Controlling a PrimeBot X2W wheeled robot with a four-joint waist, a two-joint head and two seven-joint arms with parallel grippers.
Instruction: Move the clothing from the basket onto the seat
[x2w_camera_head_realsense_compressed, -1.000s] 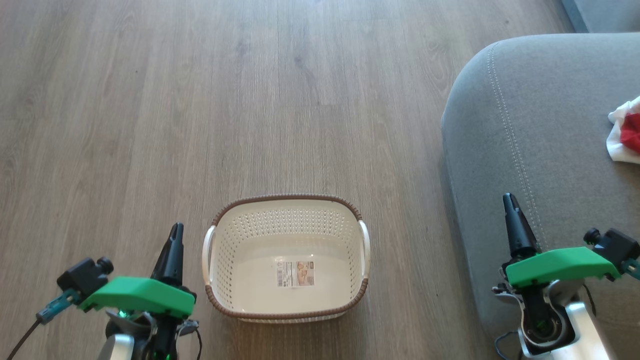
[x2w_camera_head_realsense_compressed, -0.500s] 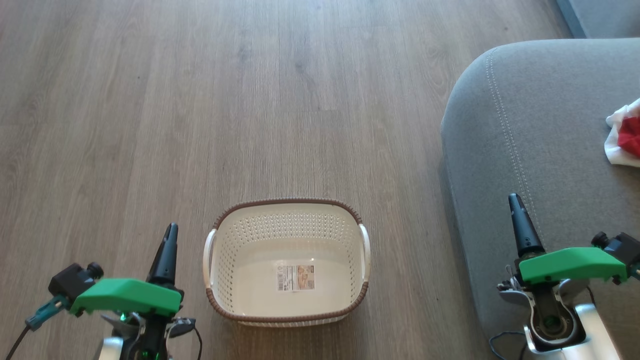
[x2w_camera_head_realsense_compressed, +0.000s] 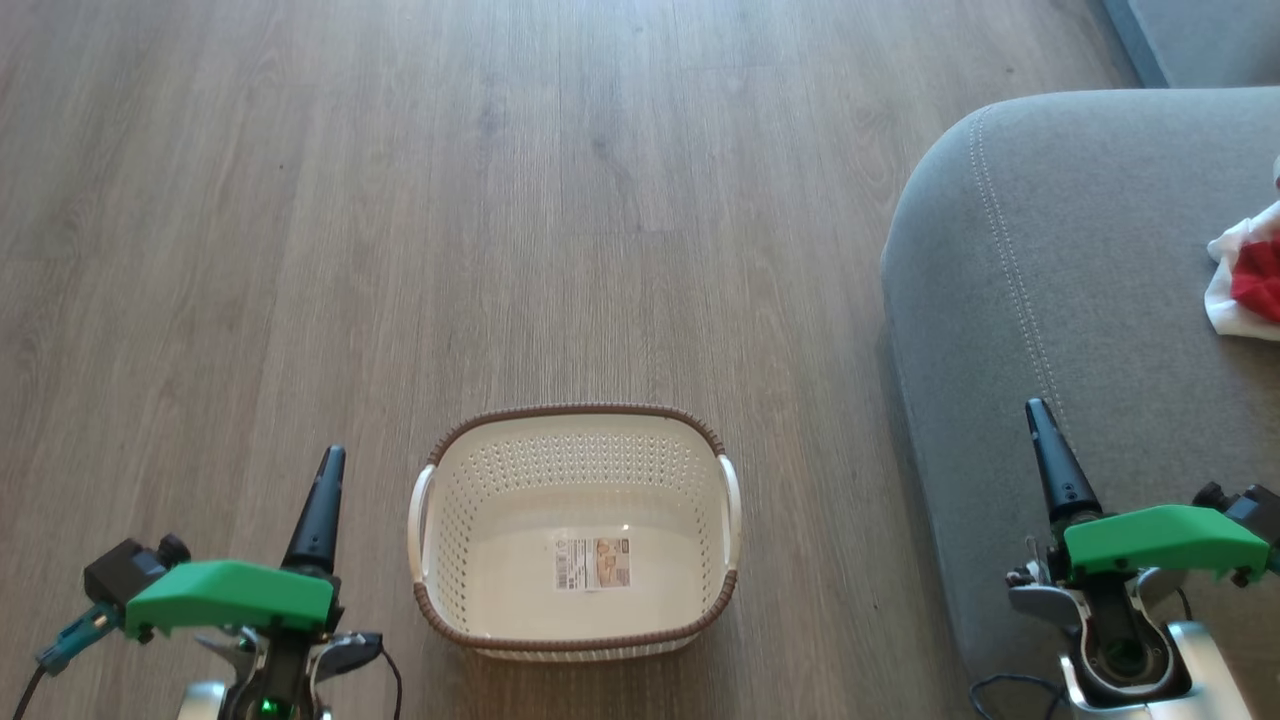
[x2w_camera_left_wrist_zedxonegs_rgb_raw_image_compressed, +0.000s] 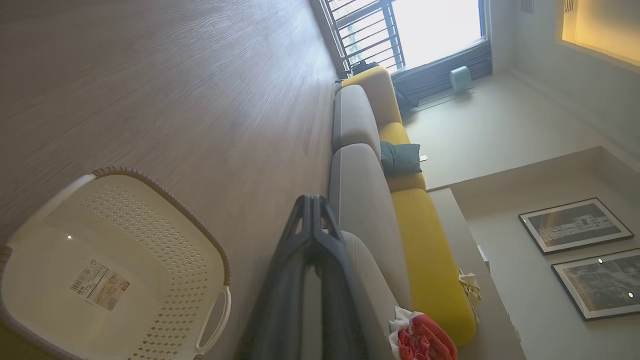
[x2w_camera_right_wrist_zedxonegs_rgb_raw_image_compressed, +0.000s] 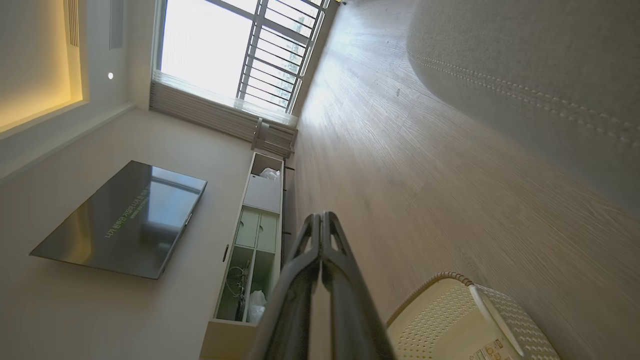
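"Is the basket (x2w_camera_head_realsense_compressed: 575, 409) empty?"

"Yes. The red clothing (x2w_camera_head_realsense_compressed: 1245, 285) lies on the seat (x2w_camera_head_realsense_compressed: 1080, 300). The left end effector (x2w_camera_head_realsense_compressed: 331, 458) and right end effector (x2w_camera_head_realsense_compressed: 1036, 410) are pinched closed, holding nothing, seemingly because the job's finished."

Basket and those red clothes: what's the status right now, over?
Left gripper shut, right gripper shut, both holding nothing. Basket empty bar its label; red clothing lying on the seat. Nothing seen in the way.
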